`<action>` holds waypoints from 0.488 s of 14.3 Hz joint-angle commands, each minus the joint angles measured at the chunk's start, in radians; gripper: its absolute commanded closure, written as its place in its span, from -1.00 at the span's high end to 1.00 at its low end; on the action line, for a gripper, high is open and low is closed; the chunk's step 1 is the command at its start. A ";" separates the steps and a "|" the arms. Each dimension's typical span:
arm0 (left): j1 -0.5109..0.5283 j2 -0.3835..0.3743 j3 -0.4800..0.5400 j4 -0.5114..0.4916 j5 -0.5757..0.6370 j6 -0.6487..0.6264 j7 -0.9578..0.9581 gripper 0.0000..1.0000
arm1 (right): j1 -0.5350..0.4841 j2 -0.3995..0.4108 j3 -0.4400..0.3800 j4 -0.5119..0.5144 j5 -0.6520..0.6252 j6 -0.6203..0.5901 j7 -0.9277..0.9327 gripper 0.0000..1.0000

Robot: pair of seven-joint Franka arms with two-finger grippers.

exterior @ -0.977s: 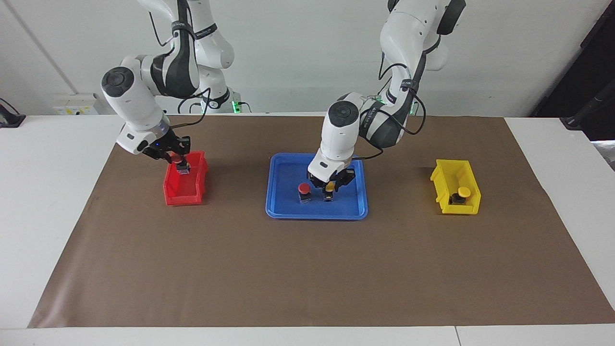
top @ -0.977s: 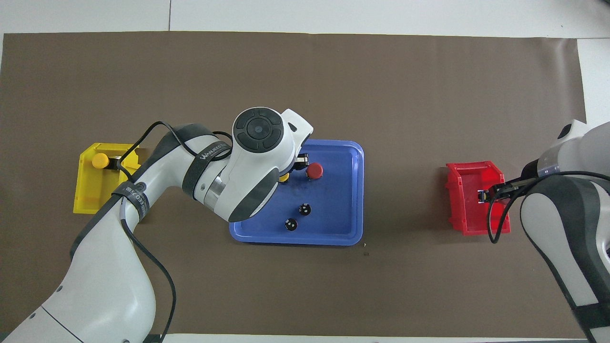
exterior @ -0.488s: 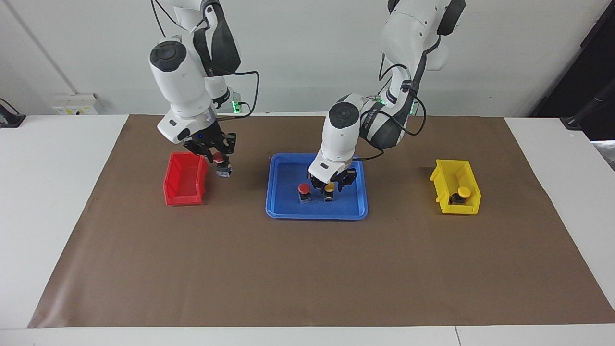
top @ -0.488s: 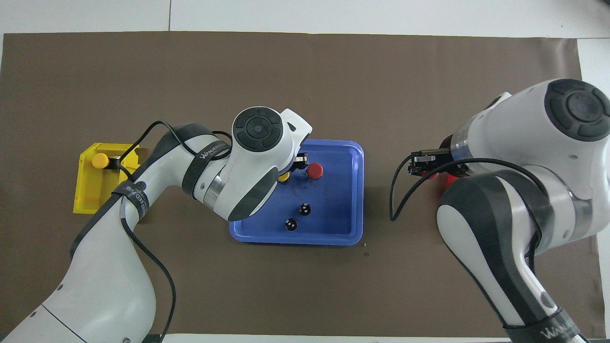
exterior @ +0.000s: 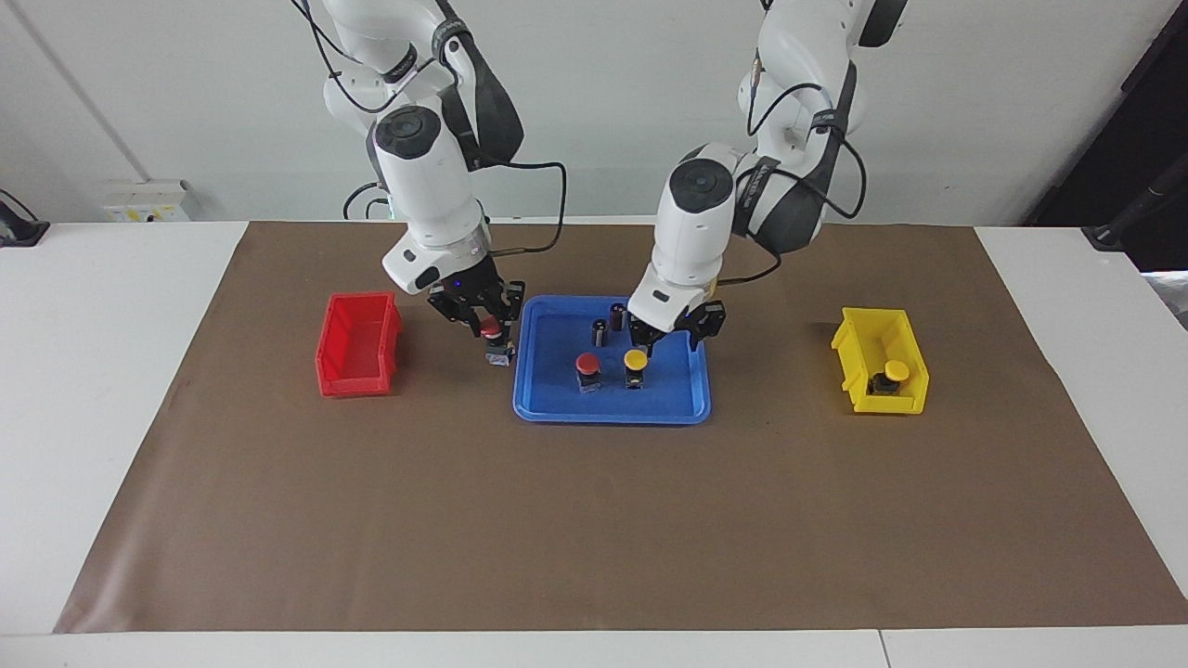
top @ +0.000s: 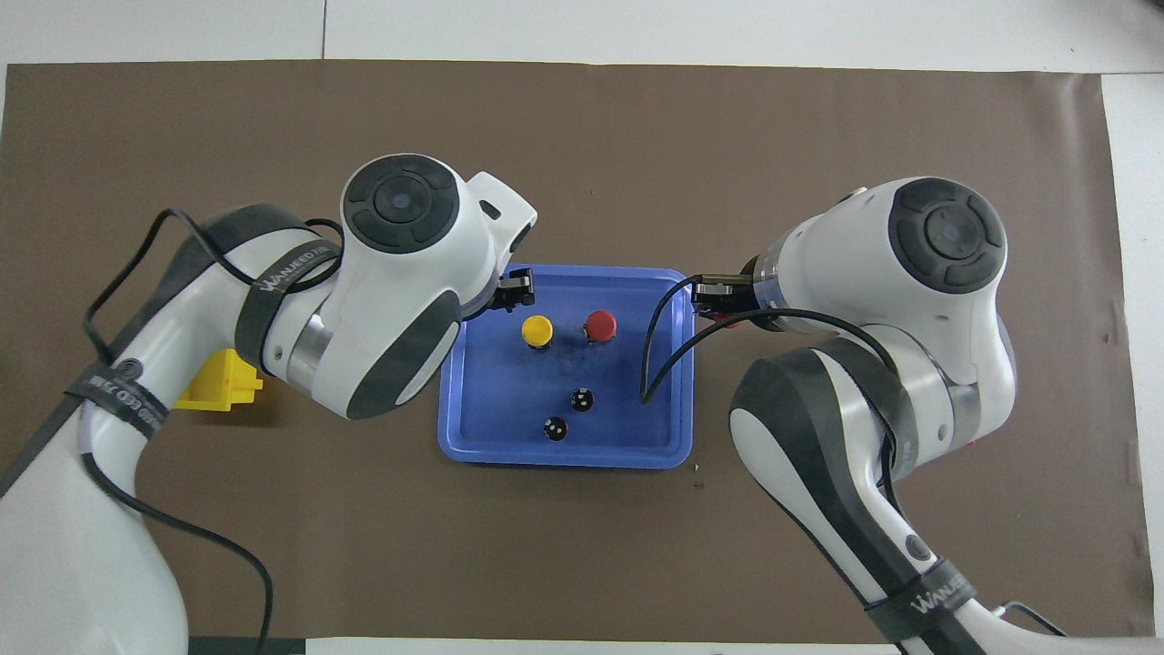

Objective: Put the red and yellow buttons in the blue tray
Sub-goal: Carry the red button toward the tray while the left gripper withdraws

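Carrying the third of four: right gripper (exterior: 490, 327) clamped on the held red button (exterior: 497, 341), up in the air just left-of-centre... no, better said: at mid-height near the frame's centre in the facing view, over the mat (exterior: 594, 520) just beside the tray (exterior: 557, 413) rim at the right arm's end. Not yet over the blue floor.

Already standing in the tray, side by side at the centre of the frame: red button (exterior: 587, 365) and yellow button (exterior: 635, 358), both upright, slightly apart. Higher in the same view, two dark cylinders (exterior: 608, 325), no part of the job.

Left gripper (exterior: 668, 336) hanging over the tray just above the yellow button, fingers spread, gripping nothing.

Remaining outside: binned yellow button (exterior: 894, 372), sitting in the yellow bin (exterior: 858, 348) at mid-height of the frame, toward the left arm's end. Red bin (exterior: 357, 345) toward the right arm's end, apparently holding nothing now.

Judged as the transfer step for the second red one. Next, probably: slide the right gripper inward over the rim to bare floor, picking a spot clear of the red button and the cylinders, lower until the base meets the floor, then release and lift straight up to avoid tipping it. Meanwhile, likely send the left gripper out to the yellow bin, keeping the two arms apart over the tray.
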 commanded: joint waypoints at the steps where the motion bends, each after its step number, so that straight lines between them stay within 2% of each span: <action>1: 0.104 -0.054 0.000 -0.038 0.017 -0.081 0.161 1.00 | 0.044 0.048 -0.004 0.019 -0.009 0.050 0.068 -0.61; 5: 0.303 -0.053 0.000 -0.052 0.017 -0.080 0.424 1.00 | 0.067 0.102 -0.003 0.020 -0.062 0.101 0.159 -0.61; 7: 0.390 -0.051 0.000 -0.070 0.017 -0.048 0.486 1.00 | 0.068 0.117 -0.003 0.019 -0.064 0.104 0.162 -0.61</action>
